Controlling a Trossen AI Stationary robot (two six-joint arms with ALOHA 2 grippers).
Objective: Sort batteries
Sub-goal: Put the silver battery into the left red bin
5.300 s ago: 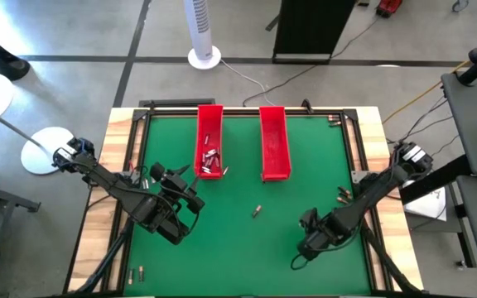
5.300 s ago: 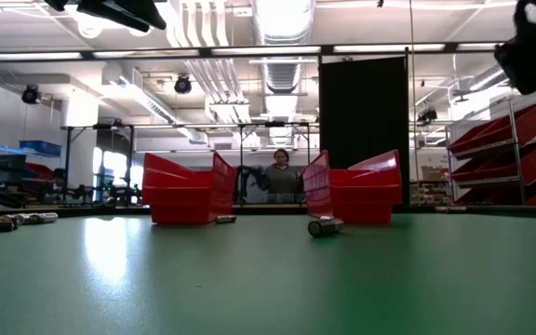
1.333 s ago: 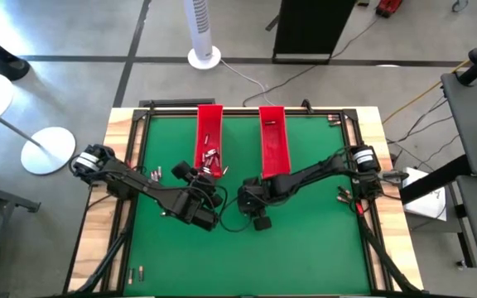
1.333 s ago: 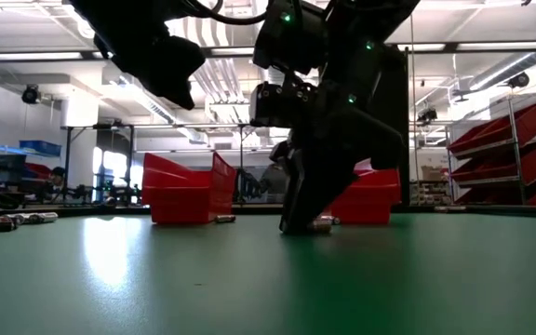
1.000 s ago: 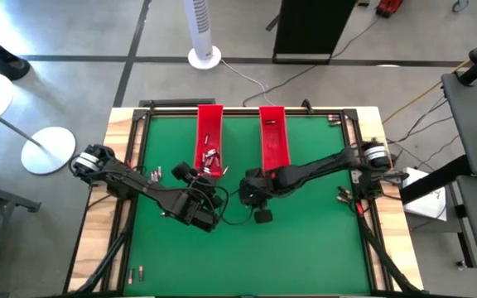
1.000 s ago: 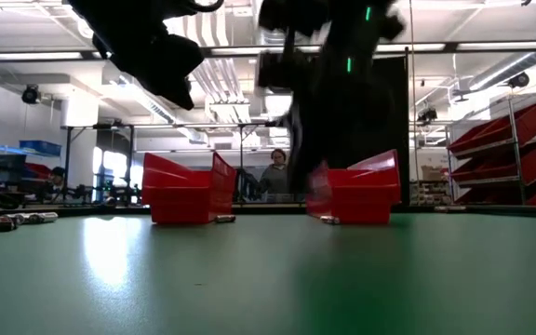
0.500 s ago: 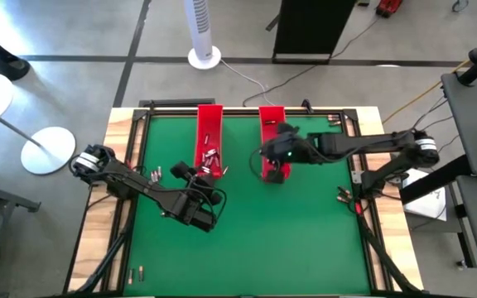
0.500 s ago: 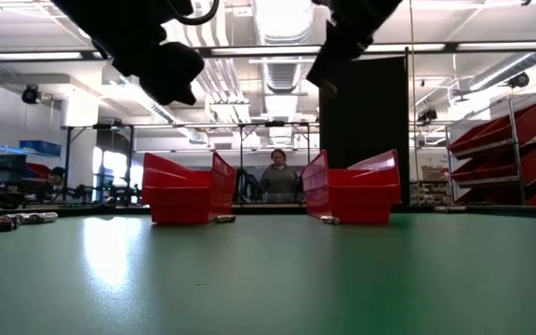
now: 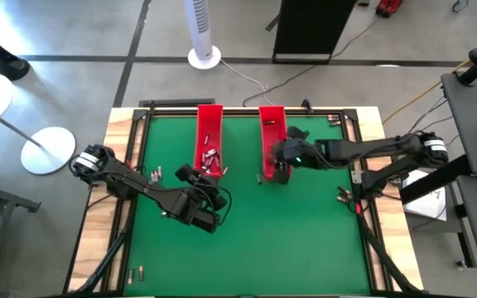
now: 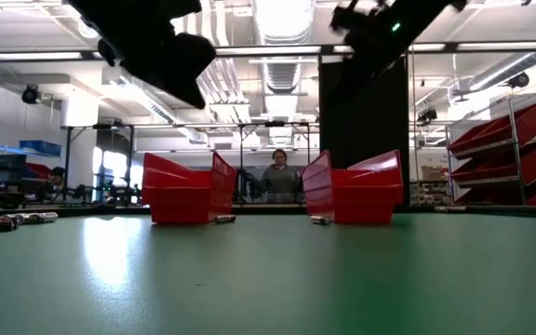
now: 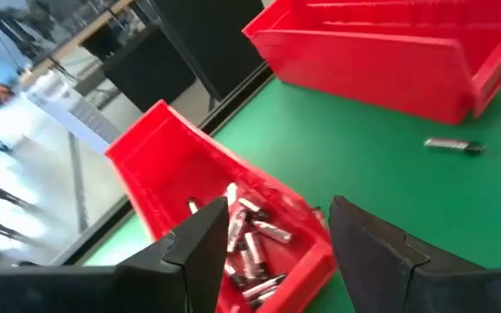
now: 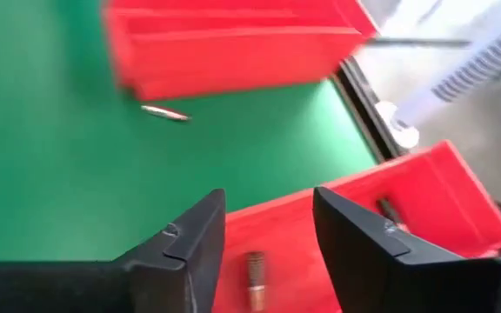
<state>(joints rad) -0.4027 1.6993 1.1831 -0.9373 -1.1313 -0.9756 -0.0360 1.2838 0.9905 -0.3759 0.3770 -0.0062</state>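
Observation:
Two long red trays stand side by side at the far middle of the green mat. The left tray (image 9: 209, 136) holds a heap of batteries (image 11: 252, 239) at its near end. My left gripper (image 11: 278, 213) hangs open just short of that end, above the mat (image 9: 190, 175). My right gripper (image 12: 268, 198) is open above the near end of the right tray (image 9: 273, 132). One battery (image 12: 256, 280) lies on the tray floor below its fingers and another (image 12: 388, 211) lies farther along. Single batteries rest on the mat by each tray's near end (image 10: 223, 220) (image 10: 319, 221).
More loose batteries lie on the mat at the left (image 9: 151, 173), at the near left (image 9: 135, 271) and at the right (image 9: 343, 195). A person (image 10: 280, 179) stands beyond the table's far edge. The near half of the mat (image 9: 255, 248) is bare but for two batteries at the near left.
My right gripper has risen from the middle of the mat and gone toward the far edge, and now stands over the near end of the right tray. My left gripper has moved somewhat to the right.

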